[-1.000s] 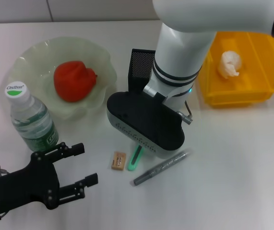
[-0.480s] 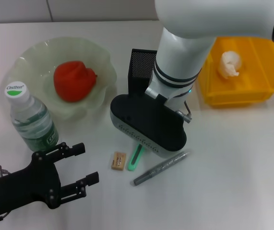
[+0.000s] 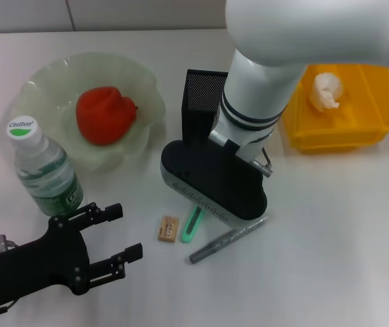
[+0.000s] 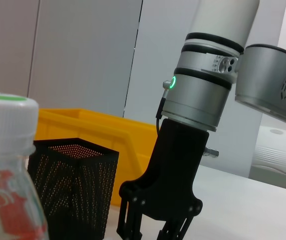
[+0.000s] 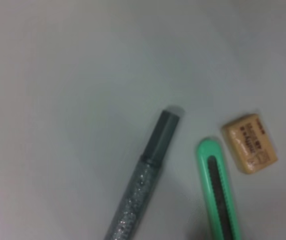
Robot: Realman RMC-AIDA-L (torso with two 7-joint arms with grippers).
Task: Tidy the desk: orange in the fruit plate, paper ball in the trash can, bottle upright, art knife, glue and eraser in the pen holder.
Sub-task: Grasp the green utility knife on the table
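Observation:
The orange (image 3: 105, 114) lies in the green fruit plate (image 3: 150, 102). The bottle (image 3: 43, 165) stands upright near the plate. The paper ball (image 3: 324, 91) lies in the yellow bin (image 3: 368, 112). The black mesh pen holder (image 3: 201, 96) stands mid-table. The tan eraser (image 3: 169, 229), green art knife (image 3: 193, 225) and silver glue stick (image 3: 227, 240) lie side by side on the table; all three also show in the right wrist view (image 5: 249, 142) (image 5: 219, 187) (image 5: 145, 180). My right arm's wrist (image 3: 211, 180) hangs over the knife. My right gripper (image 4: 153, 234) shows in the left wrist view, jaws apart. My left gripper (image 3: 116, 235) is open and empty at the front left.
The white table (image 3: 330, 238) has bare surface at the front right. The yellow bin stands at the back right, close to my right arm. The bottle stands just behind my left gripper.
My right arm has shifted slightly to the right and toward the front, still covering part of the green knife. My left gripper has barely moved.

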